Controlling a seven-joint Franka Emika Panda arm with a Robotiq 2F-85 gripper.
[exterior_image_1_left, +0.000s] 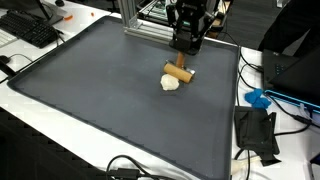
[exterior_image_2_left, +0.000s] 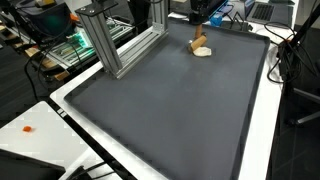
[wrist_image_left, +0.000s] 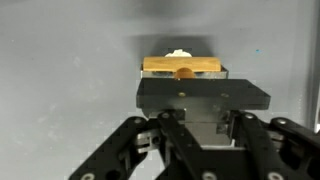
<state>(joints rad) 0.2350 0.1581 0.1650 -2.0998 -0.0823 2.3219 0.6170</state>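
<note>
While the gripper (exterior_image_1_left: 186, 46) holds the wooden roller by its handle near the far edge of the mat (exterior_image_1_left: 90, 110) with a white lump (exterior_image_1_left: 171, 84) touching it, rolling the roller over the lump seems best. The fingers are shut on the handle.

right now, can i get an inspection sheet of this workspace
surface: dark grey mat lying flat on a white table; no spills seen
job's things: wooden roller held by the gripper, with a small white piece right beside it
clutter: blue item and black device on the table off the mat; small orange bit on the white table
gripper: gripper is shut on the handle of the wooden roller, holding it
cables: black cables at the mat's edge
surroundings: aluminium frame at the mat's edge; keyboard at a corner of the table
</note>
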